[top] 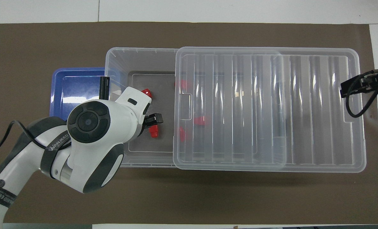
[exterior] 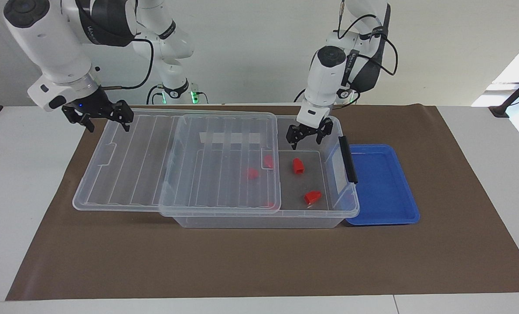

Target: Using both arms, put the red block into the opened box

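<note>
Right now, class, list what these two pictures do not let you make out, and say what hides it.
- Overhead view: left gripper mostly hidden by its own arm.
- Overhead view: right gripper cut off at the picture's edge.
- Both views: red blocks under the lid blurred by its ribs; their count is unsure.
- Facing view: box floor under the lid unclear.
</note>
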